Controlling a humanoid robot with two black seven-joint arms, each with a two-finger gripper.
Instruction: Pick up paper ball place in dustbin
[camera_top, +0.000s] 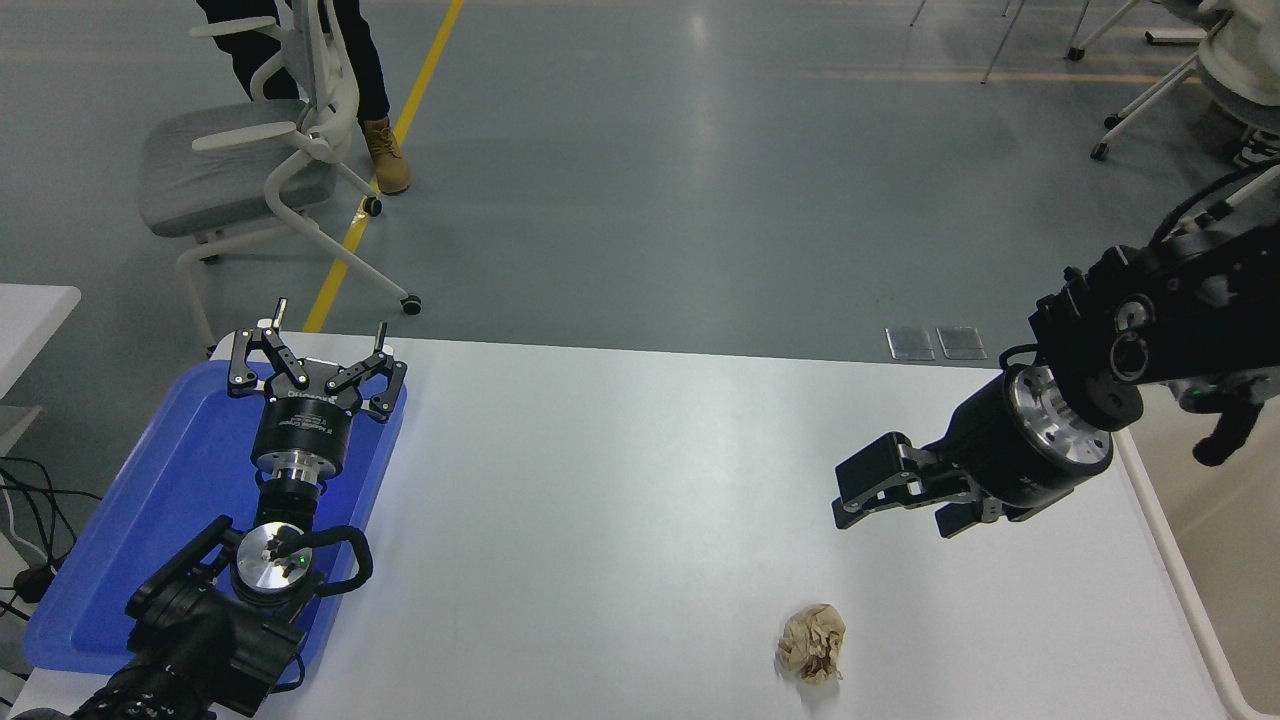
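Note:
The paper ball (812, 644), a crumpled tan wad, lies on the white table (620, 500) near its front edge, right of the middle. My right gripper (893, 504) hovers above the table, behind and to the right of the ball. It points nearly straight down, its fingers are apart and it holds nothing. The dustbin (1180, 575) shows only at the right edge as a white rim with a cream inside, beside the table. My left gripper (331, 322) is parked open over the blue tray (150, 500) at the lower left.
A white office chair (250, 150) and a person's legs with a tan boot (388, 158) are on the floor beyond the table's far left corner. More chair legs stand at the top right.

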